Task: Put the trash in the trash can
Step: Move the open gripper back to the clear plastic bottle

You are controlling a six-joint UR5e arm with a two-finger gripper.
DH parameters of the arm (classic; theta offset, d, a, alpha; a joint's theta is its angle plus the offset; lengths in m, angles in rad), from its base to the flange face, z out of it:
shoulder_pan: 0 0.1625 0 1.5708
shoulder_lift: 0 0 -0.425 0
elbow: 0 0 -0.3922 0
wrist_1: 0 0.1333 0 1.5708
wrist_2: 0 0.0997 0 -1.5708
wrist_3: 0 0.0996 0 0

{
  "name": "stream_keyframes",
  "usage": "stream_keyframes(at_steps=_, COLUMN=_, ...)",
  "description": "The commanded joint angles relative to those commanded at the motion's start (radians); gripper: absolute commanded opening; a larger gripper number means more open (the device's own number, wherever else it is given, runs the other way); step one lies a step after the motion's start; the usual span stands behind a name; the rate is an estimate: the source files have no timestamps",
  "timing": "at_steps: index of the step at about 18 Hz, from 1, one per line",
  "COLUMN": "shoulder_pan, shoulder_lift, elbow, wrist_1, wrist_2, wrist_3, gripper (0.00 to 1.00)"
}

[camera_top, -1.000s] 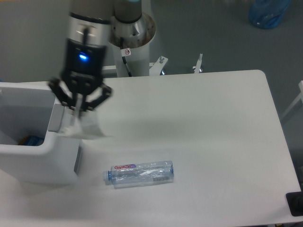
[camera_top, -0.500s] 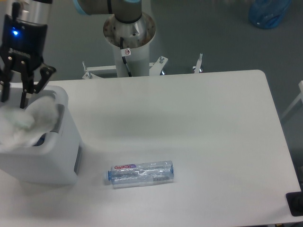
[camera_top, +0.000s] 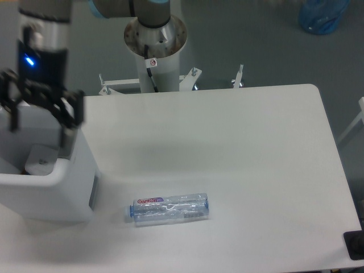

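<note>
From the single fixed camera we see our gripper hanging over the mouth of the trash can at the left edge of the counter, its fingers spread wide and holding nothing — a sensible place to let go, since anything dropped here falls inside. A pale, smooth-sided container lies inside the can below the gripper. The bottle lies on its side on the counter, just right of the can's front corner and apart from it, so we judge half the job is left. Nothing sits between gripper and bottle, though the can's wall stands close. Behind the counter rises the arm's base; a blue bag lies on the floor, far off.
</note>
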Motion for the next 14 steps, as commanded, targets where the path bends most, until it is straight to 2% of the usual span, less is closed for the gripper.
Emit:
stream_keyframes(at_steps=2, shoulder_pan=0.058, shoulder_lift=-0.061, elbow=0.002, wrist_1=-0.002, wrist_2=0.056, wrist_3=0.002, gripper=1.00)
stream_keyframes(at_steps=5, shoulder_pan=0.114, shoulder_lift=-0.149, elbow=0.003, wrist_1=0.012, wrist_2=0.057, wrist_3=0.005, gripper=1.00)
stream_keyframes(at_steps=7, shoulder_pan=0.115, shoulder_lift=-0.184, elbow=-0.006, wrist_1=0.037, wrist_2=0.057, wrist_3=0.006, gripper=1.00)
stream_keyframes(at_steps=11, shoulder_pan=0.114, shoulder_lift=-0.218, elbow=-0.017, wrist_1=0.047, wrist_2=0.056, wrist_3=0.013, gripper=1.00)
stream_keyframes(at_steps=14, shoulder_pan=0.108, shoulder_lift=-0.256, elbow=-0.026, wrist_1=0.158, wrist_2=0.057, wrist_3=0.011, gripper=1.00)
